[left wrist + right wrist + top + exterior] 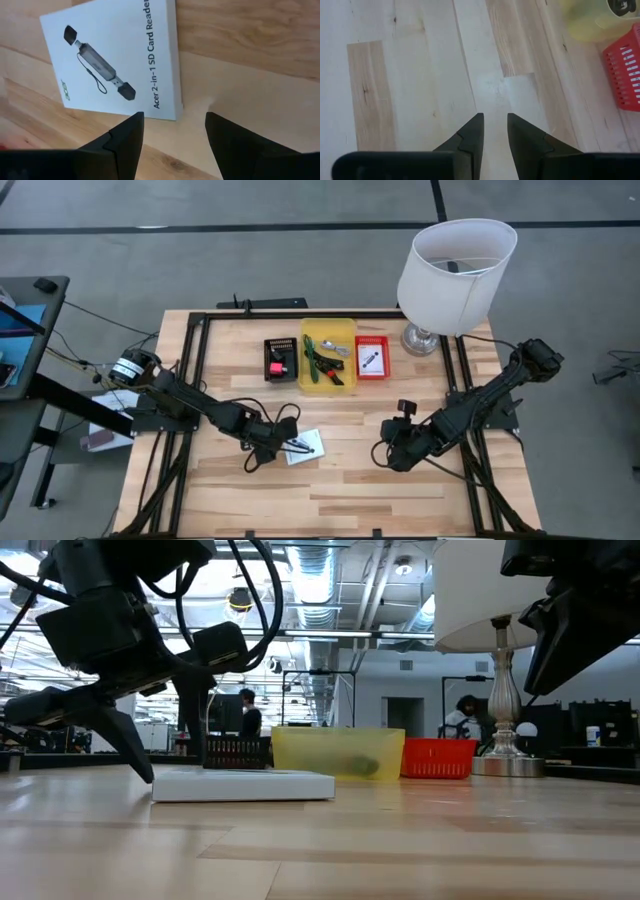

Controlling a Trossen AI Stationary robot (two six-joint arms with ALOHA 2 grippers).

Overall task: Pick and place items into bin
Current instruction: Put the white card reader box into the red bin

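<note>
Pale wooden tabletop (340,480) is set with a translucent yellow bin (327,355) holding a green-handled tool (318,362), and a red mesh basket (372,358) holding a white card (371,361). Another flat white card box (304,447) lies under the spread left gripper (283,442); the right gripper (494,131) hovers slightly parted, empty.

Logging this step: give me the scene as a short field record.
left gripper: open, low over the white SD card reader box lying flat on the table
right gripper: open, over bare wood, holding nothing
yellow bin: green-handled tool inside
red bin: holds a white card
black bin: small red item inside
lamp: far right corner
</note>
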